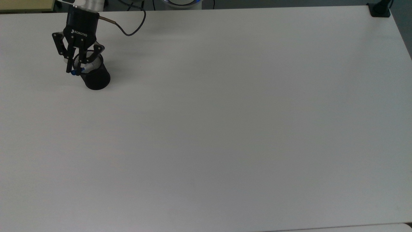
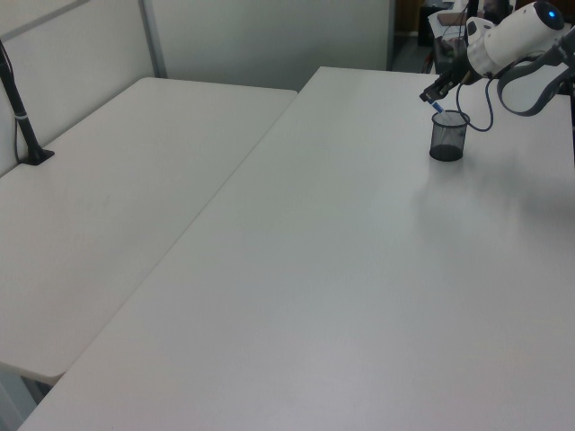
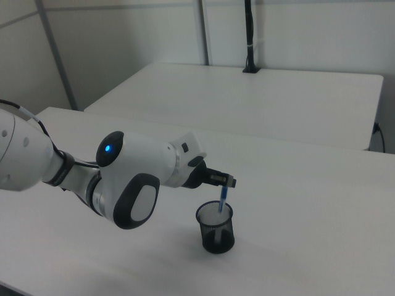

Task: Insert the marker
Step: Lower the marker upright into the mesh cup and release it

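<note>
- Near the top view's upper left corner, the black two-finger gripper (image 1: 75, 70) hangs over the black mesh cup (image 1: 94, 76), its fingers drawn close on the blue upper end of the slim white marker with blue cap (image 1: 80, 69). The marker's white body slants from the fingertips down into the cup's mouth. A black cable (image 1: 128, 27) loops away from the gripper's wrist across the plain white table (image 1: 225, 129). A black clamp base (image 1: 379, 9) sits at the table's far right corner in the top view.
- From the left view, the gripper (image 2: 432, 100) sits at the top right, holding the marker (image 2: 437, 109) by its top; the marker's lower part is inside the cup (image 2: 447, 136). A second white table (image 2: 117, 197) adjoins on the left view's left, with a black post (image 2: 20, 117) and a pale partition wall behind.
- From the right view, the white arm (image 3: 136, 179) reaches over from the right view's left. The marker (image 3: 223, 200) hangs nearly upright from the gripper (image 3: 227, 182), its lower end within the cup (image 3: 216, 229).
</note>
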Robot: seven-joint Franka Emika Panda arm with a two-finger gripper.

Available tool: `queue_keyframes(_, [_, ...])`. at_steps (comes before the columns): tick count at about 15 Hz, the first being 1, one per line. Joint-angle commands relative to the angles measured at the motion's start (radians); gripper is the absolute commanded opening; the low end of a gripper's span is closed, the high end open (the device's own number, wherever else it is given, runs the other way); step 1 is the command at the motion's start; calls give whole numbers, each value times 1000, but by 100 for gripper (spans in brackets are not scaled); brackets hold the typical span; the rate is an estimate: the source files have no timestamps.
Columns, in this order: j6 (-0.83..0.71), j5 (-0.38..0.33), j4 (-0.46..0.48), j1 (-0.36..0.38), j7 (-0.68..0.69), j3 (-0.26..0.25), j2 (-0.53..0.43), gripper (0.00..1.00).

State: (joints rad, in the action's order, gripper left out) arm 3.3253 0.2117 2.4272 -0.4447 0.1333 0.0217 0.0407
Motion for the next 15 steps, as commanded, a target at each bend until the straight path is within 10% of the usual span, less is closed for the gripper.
queue_keyframes(1, [17,12,15,-8,-32,-3,-19,45])
queue_keyframes(6, [13,12,-10,-8,-92,-3,-41,62])
queue_keyframes(9, [-96,12,-46,10,-159,-2,-71,100])
queue_keyframes(15, [-612,6,-287,90,-340,32,-111,100])
